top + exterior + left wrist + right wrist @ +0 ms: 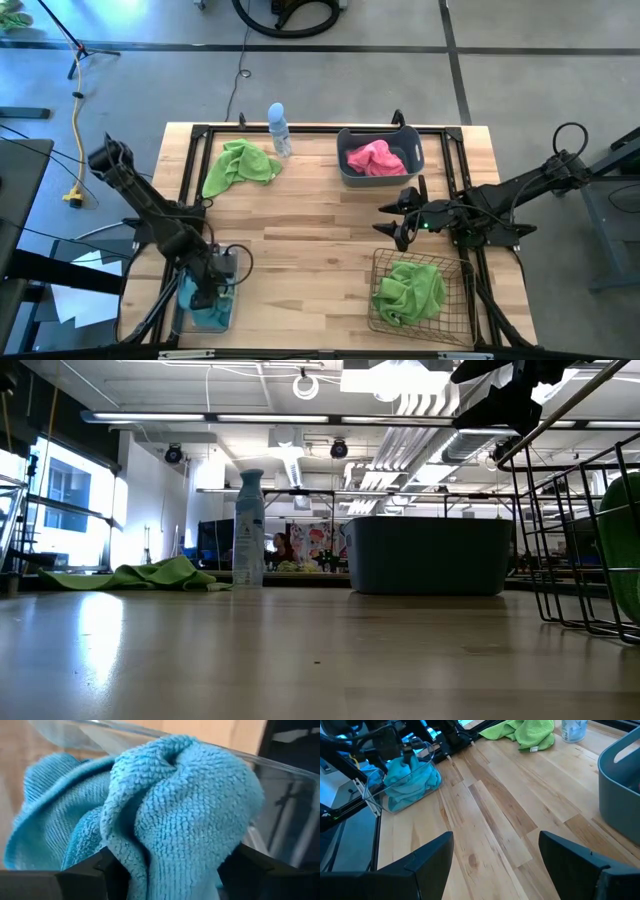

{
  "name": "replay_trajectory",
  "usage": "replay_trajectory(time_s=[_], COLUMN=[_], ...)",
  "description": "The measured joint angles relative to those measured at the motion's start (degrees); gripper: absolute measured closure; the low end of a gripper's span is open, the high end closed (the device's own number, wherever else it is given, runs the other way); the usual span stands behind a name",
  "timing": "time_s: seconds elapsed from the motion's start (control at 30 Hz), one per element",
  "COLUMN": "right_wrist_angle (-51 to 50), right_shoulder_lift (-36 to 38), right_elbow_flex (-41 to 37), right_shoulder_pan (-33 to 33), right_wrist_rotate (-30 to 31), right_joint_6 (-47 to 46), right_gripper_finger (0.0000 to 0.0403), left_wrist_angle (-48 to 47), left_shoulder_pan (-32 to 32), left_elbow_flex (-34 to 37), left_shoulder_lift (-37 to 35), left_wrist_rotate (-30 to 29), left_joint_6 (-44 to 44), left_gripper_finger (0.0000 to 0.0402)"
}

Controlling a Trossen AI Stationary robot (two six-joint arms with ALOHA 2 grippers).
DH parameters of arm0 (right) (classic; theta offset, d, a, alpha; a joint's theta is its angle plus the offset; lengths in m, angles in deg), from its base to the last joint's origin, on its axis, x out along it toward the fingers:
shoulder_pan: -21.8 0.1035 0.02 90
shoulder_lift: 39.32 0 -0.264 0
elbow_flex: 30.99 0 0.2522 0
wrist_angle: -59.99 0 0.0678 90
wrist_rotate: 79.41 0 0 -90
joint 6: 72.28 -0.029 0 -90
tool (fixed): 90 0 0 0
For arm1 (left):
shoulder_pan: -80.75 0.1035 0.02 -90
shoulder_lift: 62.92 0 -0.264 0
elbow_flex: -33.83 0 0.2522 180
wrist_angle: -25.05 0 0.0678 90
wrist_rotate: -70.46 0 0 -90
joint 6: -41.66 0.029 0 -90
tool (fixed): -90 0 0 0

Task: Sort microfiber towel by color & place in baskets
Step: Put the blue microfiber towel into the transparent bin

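So here's what we're looking at: the left gripper (205, 293) is down inside the clear bin (183, 318) at the near left corner of the table (310, 230), right on top of the teal-blue towel (165, 810) that's bunched up in there. In the left wrist view the two dark fingers (85, 875) sit on either side of the fuzzy blue cloth with the fabric filling the gap between them, and honestly we can't tell from that close-up whether they're pinching it or standing slack around it. The right gripper (395, 222) hangs over the middle-right of the table, between the grey-blue tub (378, 155) and the wire-mesh basket (420, 292), jaws spread wide with only bare wood under them in its wrist view. The pink towel (373, 157) is lying in the tub at the far side, and one lime green towel (410, 288) is already sitting in the mesh basket at the near right. A second lime green towel (238, 167) is loose on the table at the far left, just beside the small clear bottle (278, 128) with the blue top. From the low view we get that same green cloth lying flat next to the upright bottle, with the tub farther right.
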Motion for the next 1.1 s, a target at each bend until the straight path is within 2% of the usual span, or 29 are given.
replay_trajectory(time_s=[0.13, 0.6, 1.1], right_wrist_angle=[0.0, 0.0, 0.1], right_shoulder_lift=[0.0, 0.0, 0.0], right_elbow_flex=[0.0, 0.0, 0.0], right_shoulder_pan=[0.0, 0.0, 0.0], right_wrist_rotate=[0.0, 0.0, 0.0], right_joint_6=[0.0, -0.6, -0.7], right_gripper_finger=[0.0114, 0.0114, 0.0114], left_wrist_angle=[0.0, -0.5, 2.4], left_shoulder_pan=[0.0, 0.0, 0.0], left_elbow_flex=[0.0, -0.1, -2.0], left_shoulder_lift=[-2.5, -12.2, -16.9], left_wrist_rotate=[2.3, 2.2, 2.0], left_joint_6=[-1.3, -7.8, -11.8], left_gripper_finger=[0.0163, 0.0163, 0.0163])
